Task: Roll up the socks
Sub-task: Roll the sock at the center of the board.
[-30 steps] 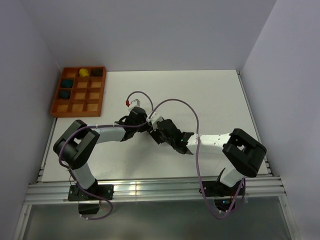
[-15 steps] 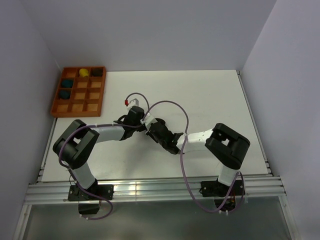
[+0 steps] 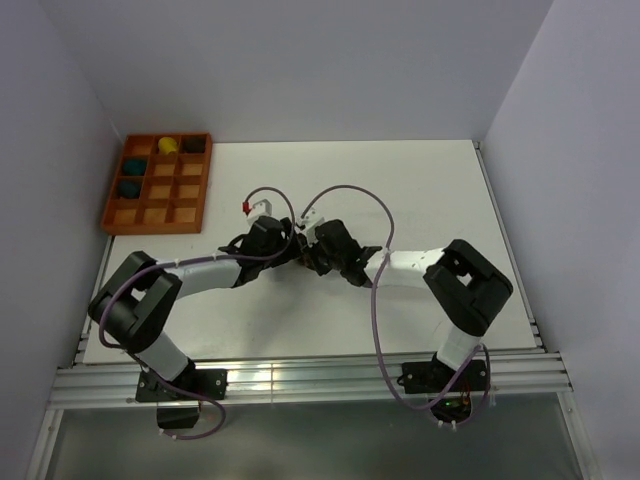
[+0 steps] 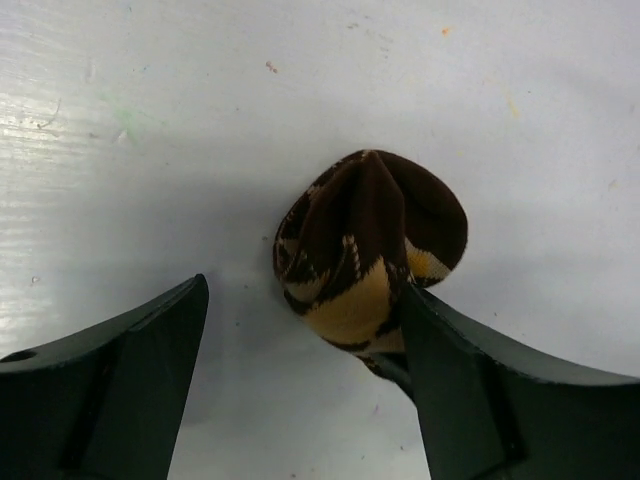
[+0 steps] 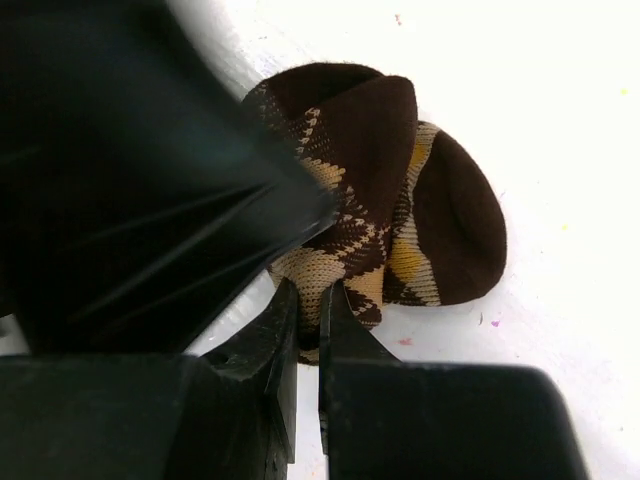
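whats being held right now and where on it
The right gripper pinches the socks by the bundle's checked edge; the left gripper is open, gripping nothing.

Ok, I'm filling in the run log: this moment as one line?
socks: bundled on table | left gripper: open, straddling socks | right gripper: shut on socks' edge

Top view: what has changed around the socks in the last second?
The right gripper moved down and closed on the edge of the rolled socks. The left gripper opened, and the bundle now sits between its spread fingers, against one of them. The left elbow slid back toward the near edge. The tray and its sock balls stayed put.
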You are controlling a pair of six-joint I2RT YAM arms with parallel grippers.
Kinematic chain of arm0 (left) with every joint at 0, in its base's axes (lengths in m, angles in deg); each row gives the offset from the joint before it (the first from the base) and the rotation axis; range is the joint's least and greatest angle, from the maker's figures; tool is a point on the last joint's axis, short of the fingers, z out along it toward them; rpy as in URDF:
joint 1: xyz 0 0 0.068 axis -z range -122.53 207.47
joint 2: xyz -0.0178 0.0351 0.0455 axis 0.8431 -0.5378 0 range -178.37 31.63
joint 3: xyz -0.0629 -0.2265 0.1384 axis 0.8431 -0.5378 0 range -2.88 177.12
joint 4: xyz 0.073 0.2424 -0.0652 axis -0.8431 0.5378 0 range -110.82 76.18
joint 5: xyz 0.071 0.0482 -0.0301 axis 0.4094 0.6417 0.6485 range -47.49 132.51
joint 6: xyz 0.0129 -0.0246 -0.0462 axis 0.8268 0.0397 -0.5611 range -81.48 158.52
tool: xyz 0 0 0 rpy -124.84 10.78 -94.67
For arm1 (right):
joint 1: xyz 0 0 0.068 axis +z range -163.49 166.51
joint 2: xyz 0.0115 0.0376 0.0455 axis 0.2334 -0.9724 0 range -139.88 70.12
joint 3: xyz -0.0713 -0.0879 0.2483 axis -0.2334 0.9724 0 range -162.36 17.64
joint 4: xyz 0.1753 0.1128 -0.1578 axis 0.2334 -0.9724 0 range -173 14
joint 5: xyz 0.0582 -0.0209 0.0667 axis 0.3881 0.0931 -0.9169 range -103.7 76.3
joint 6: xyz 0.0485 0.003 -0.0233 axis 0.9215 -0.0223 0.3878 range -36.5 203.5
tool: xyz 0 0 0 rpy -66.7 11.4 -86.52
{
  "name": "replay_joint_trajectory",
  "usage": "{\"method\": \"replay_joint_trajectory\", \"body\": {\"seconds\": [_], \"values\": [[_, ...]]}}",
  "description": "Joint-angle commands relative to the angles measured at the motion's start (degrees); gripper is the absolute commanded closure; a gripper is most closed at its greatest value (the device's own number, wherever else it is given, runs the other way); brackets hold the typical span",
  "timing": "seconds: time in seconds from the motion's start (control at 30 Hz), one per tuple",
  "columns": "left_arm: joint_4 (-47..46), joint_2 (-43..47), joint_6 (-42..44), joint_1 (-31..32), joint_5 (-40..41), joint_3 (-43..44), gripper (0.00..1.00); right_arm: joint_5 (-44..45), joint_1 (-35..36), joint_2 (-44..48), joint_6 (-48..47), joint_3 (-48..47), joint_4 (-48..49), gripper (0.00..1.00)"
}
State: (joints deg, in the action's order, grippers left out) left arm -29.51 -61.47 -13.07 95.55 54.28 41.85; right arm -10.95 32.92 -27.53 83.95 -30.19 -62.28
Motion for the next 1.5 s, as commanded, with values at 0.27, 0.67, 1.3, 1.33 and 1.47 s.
{"method": "replay_joint_trajectory", "body": {"seconds": [0.27,0.67,1.3,1.33,1.47], "values": [[-6.86,17.50,-3.86,-0.91,5.28,-10.88,0.14,-32.32,-8.09,-7.73,7.20,-9.73,-22.59,1.00],[-11.43,21.56,-4.74,-1.35,0.54,-18.45,0.18,-48.87,-16.17,-14.93,21.69,-10.44,-14.60,1.00],[-19.26,8.12,-8.08,0.06,-0.26,-14.42,0.21,-51.61,-20.31,-21.27,27.24,-9.38,-9.41,1.00],[-19.52,7.41,-8.52,-0.03,-0.43,-14.06,0.22,-51.52,-20.31,-21.27,27.15,-9.47,-9.58,1.00],[-22.07,4.25,-10.02,-0.03,-1.05,-13.00,0.22,-51.26,-20.31,-21.62,27.24,-9.47,-9.67,1.00]]}}
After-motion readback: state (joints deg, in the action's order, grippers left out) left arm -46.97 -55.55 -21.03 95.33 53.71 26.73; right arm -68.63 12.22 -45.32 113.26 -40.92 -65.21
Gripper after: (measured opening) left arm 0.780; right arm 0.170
